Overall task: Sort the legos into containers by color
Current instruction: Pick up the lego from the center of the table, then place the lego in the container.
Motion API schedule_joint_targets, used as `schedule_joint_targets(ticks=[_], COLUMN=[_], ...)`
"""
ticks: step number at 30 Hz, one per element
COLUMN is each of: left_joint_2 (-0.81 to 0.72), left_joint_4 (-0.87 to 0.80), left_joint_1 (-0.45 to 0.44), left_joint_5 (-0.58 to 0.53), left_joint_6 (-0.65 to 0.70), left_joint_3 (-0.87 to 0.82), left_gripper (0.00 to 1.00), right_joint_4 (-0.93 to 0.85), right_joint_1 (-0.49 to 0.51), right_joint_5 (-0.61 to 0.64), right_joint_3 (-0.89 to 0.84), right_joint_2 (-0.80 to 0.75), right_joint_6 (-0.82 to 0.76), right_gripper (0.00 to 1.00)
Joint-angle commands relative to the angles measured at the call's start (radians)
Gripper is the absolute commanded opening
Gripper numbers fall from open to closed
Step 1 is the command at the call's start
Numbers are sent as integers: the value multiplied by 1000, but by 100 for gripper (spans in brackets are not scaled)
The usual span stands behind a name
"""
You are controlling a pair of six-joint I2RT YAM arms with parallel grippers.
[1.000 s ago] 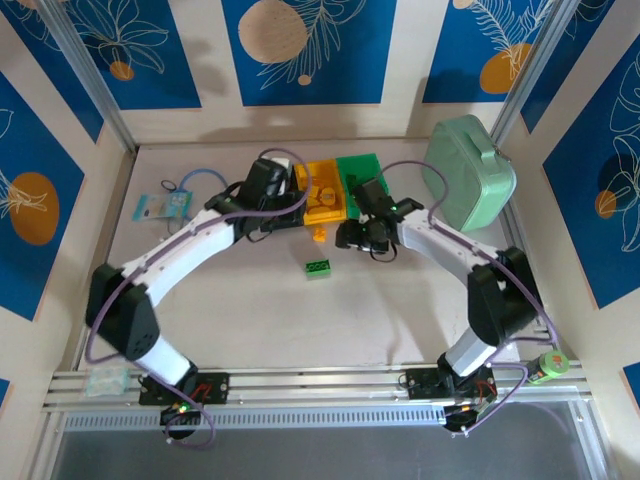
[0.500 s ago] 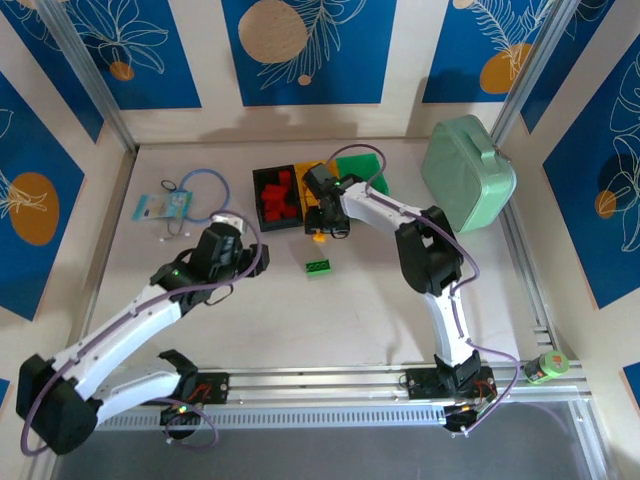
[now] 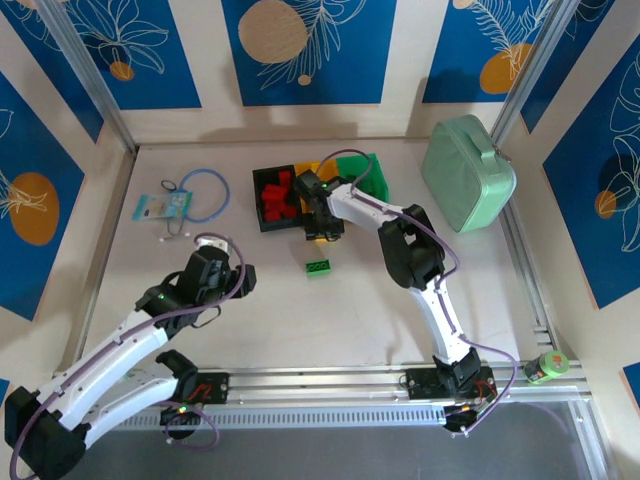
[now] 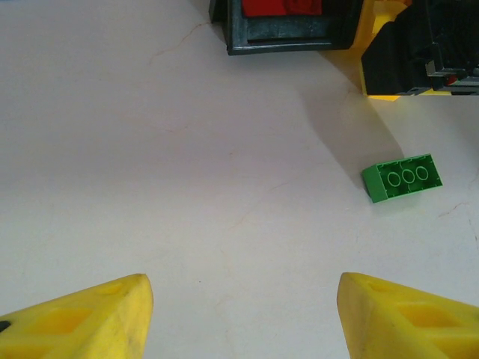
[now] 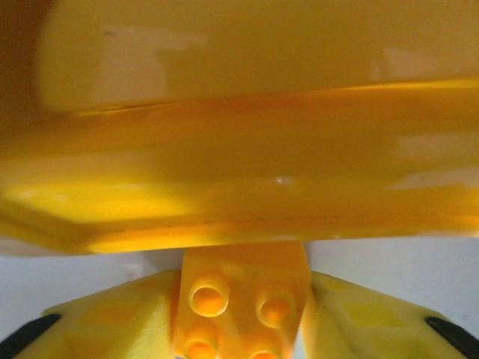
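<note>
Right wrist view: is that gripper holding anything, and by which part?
Yes. The right gripper pinches a yellow-orange lego by its two opposite sides between its fingers, studs toward the camera, right beside the yellow bin.

We logged a pale table point(image 3: 300, 320); around it, cream walls point(image 3: 402, 60) bearing blue leaf-print panels point(image 3: 345, 70); along its near edge, aluminium rails point(image 3: 320, 380).
</note>
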Motion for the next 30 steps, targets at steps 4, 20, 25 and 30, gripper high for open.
schedule_joint_targets(ticks=[4, 20, 25, 30], left_joint_2=[3, -3, -35, -34], left_joint_4=[-13, 16, -9, -9], left_joint_1=[4, -1, -8, -26], left_joint_5=[-23, 9, 10, 19], left_joint_6=[0, -16, -23, -23], left_joint_3=[14, -4, -9, 0], left_gripper=[66, 66, 66, 66], right_joint_4=[-35, -99, -177, -283], right_joint_1=[25, -14, -44, -65], right_joint_5=[23, 48, 29, 10], right_joint_3=[6, 188, 400, 610], right_joint_2=[-2, -95, 23, 122], right_joint_6=[0, -52, -80, -95], right_gripper=[30, 25, 28, 69])
